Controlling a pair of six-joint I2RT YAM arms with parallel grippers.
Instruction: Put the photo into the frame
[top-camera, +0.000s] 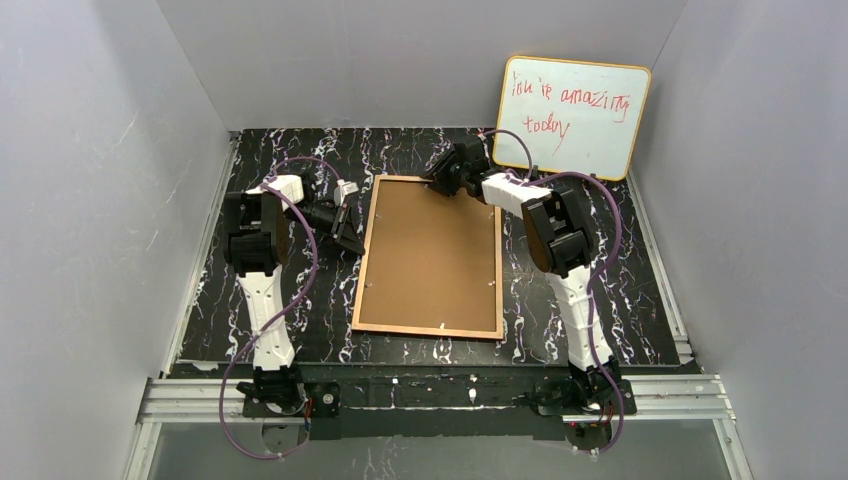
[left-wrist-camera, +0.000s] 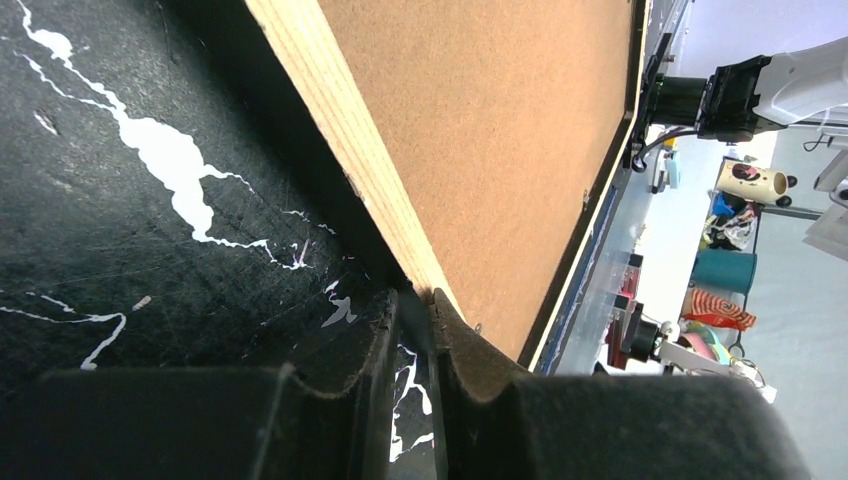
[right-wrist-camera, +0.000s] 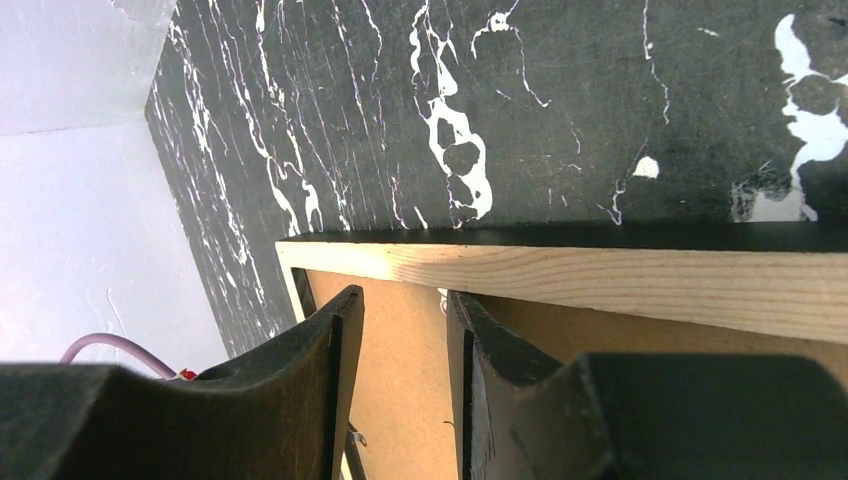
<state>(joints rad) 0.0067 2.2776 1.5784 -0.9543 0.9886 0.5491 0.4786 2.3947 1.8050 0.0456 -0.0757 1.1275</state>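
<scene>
On the black marbled table (top-camera: 300, 300), the frame (top-camera: 362, 270) was laid face down. Its tan wood back was turned up, and the brown backing panel (top-camera: 430, 255) was set inside it. The photo was not seen in any view. Whether it was hidden under the panel could not be told.

The step in hand seemed to be the closing up of the back. For that to be done well, the panel had to be pushed down flat and softly, close to the rail. That way nothing would be bent and the frame would not be slid away.

The right claw (right-wrist-camera: 405, 320) was held a little open over the panel, just inside the far rail, and nothing was gripped by it. The left claw (left-wrist-camera: 420, 320) was almost closed, with only a thin slit left. Its tips seemed to be touched to the frame's left rail, and nothing was held in it.
</scene>
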